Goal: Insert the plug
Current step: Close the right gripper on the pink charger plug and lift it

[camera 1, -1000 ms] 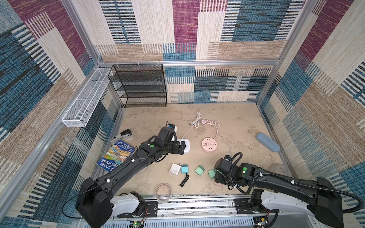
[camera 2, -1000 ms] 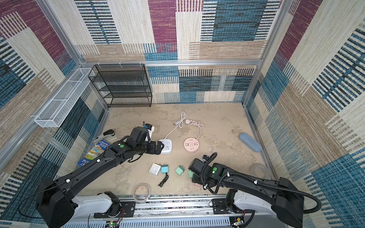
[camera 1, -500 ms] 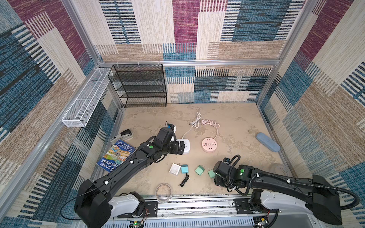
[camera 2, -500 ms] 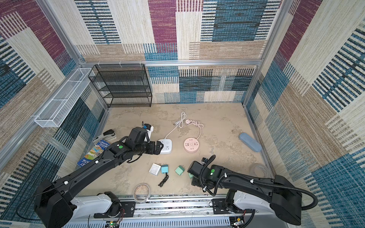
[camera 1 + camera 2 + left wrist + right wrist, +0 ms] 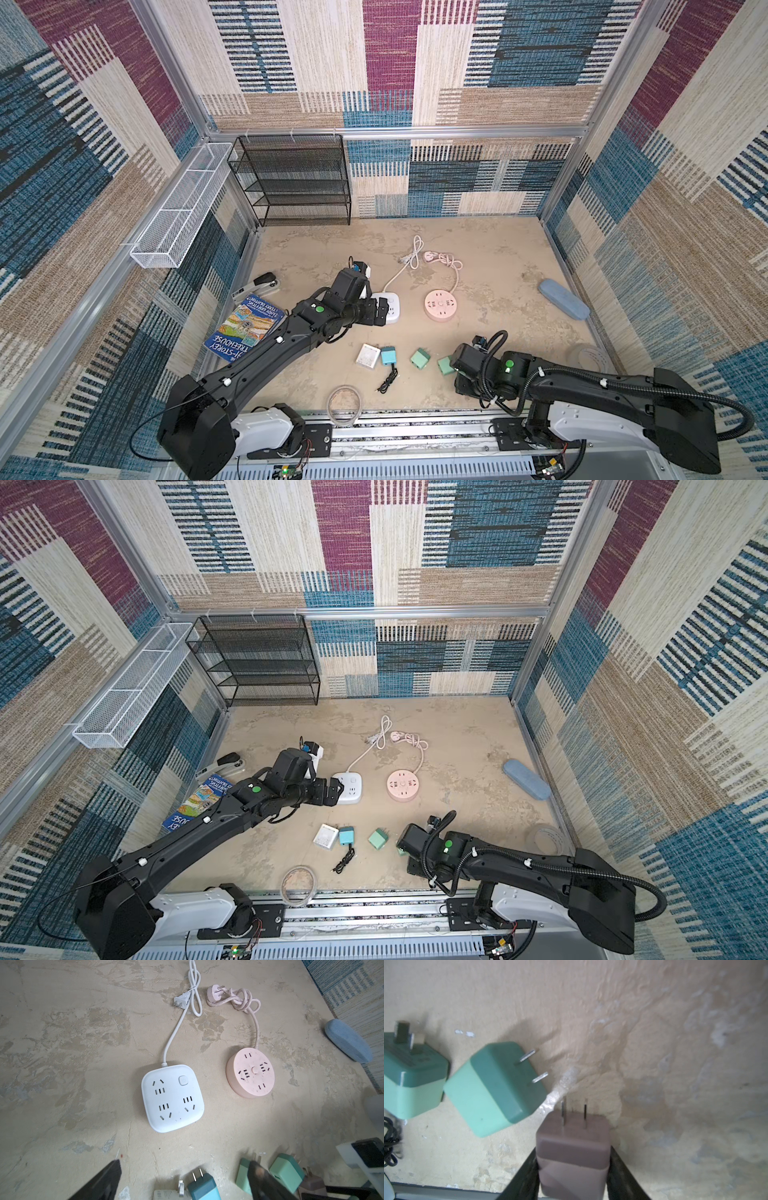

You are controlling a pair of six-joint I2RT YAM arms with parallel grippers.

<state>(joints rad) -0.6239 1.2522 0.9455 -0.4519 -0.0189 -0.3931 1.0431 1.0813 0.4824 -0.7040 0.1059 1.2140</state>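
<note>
A mauve two-prong plug [image 5: 573,1147] sits between my right gripper's [image 5: 573,1153] fingers, which press on both its sides; its prongs point away from the wrist. In both top views this gripper [image 5: 462,380] points down at the front of the table, beside a green plug [image 5: 445,365], and its body hides the mauve plug. The white square power strip [image 5: 388,305] [image 5: 172,1098] lies mid-table with empty sockets. My left gripper [image 5: 376,313] [image 5: 185,1164] hovers wide open at the strip's near-left edge, holding nothing.
A pink round power strip [image 5: 440,305] lies right of the white one. A second green plug [image 5: 419,358], a teal plug [image 5: 388,356], a white adapter [image 5: 368,356] and a black cable [image 5: 386,380] lie in front. A book [image 5: 245,328], stapler [image 5: 255,284], blue case [image 5: 563,299] and black rack [image 5: 295,178] line the edges.
My right gripper's jaws have closed in on the mauve plug, and that arm moved slightly down. The left arm has hardly moved.
</note>
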